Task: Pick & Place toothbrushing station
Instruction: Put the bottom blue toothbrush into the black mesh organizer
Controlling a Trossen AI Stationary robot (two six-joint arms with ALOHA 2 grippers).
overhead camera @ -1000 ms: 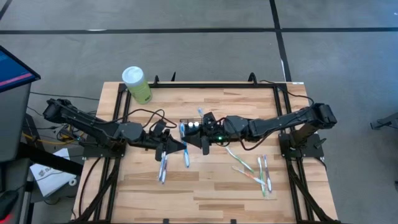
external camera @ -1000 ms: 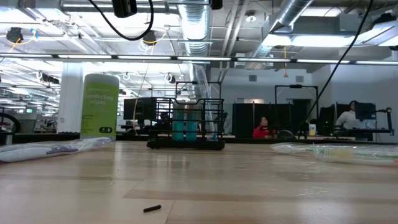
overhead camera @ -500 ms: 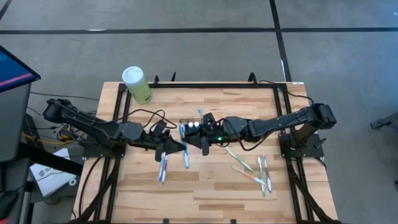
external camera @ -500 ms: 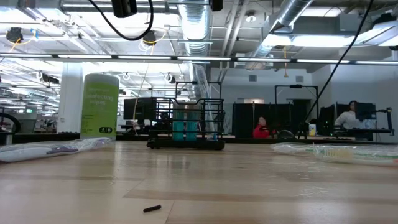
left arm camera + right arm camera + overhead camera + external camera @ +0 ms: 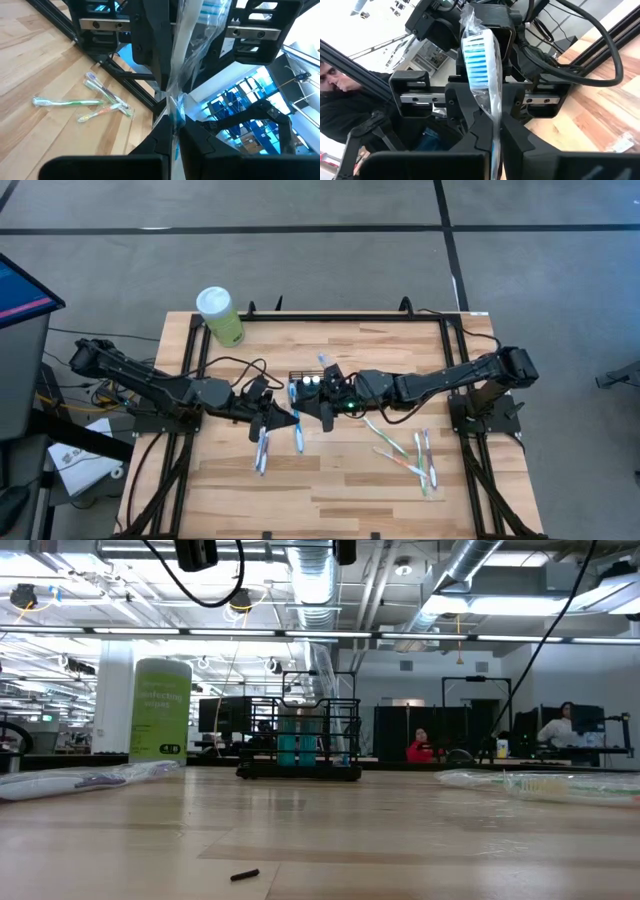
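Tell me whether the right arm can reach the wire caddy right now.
Probably not yet: the right gripper sits beside the caddy, but both it and the left gripper are shut on a wrapped toothbrush.

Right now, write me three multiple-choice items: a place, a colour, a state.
1. The green canister stands: A on the floor; B in the table's left corner; C at its right edge.
2. The wrapped toothbrush has bristles that are: A red; B blue; C yellow.
3. The left gripper is: A open; B out of view; C shut on the wrapped toothbrush.
B: the high view shows it there, away from the caddy. B: the right wrist view shows blue bristles. C: its fingers pinch the wrapper, as do those of the right gripper.
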